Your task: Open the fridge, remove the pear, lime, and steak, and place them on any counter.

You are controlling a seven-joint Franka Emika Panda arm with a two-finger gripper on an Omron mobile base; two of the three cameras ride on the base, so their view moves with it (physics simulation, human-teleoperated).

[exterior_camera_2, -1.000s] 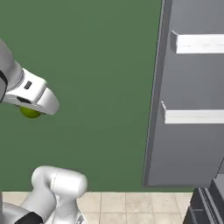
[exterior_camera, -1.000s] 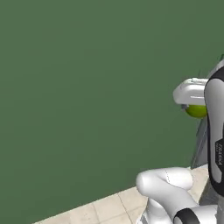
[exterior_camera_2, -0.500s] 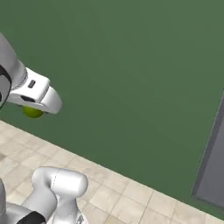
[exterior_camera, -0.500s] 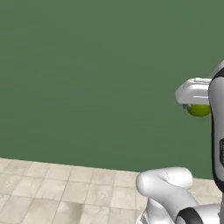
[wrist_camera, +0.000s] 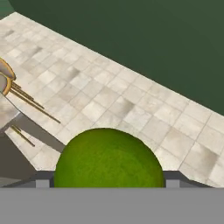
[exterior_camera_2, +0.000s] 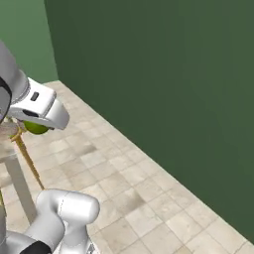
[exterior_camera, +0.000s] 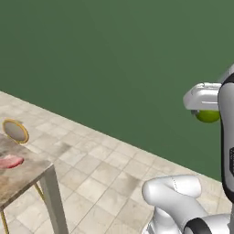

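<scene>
gripper (wrist_camera: 108, 186): bottom centre of hand view, jaws spread wide around the lime, holding it; dark tips just show either side of the fruit
lime (wrist_camera: 108, 159): big green dome at bottom centre of hand view; in left base view (exterior_camera: 208, 115) at right edge, mid height, tucked under the white hand; in right base view (exterior_camera_2: 35, 128) at left edge, mid height, under the hand
hand (exterior_camera: 203, 96): white, right edge of left base view, held above the floor; in right base view (exterior_camera_2: 42, 105) at left edge, upper half
counter (exterior_camera: 20, 176): lower left corner of left base view, marbled top, a corner of it showing
steak (exterior_camera: 9, 162): pink slab lying on the counter, far left edge of left base view
stool (exterior_camera: 15, 131): round seat with gold rim, left edge of left base view, just behind counter
floor (exterior_camera_2: 149, 198): beige tiles, lower half of right base view
wall (exterior_camera: 114, 59): dark green, upper part of left base view, beyond the floor
</scene>
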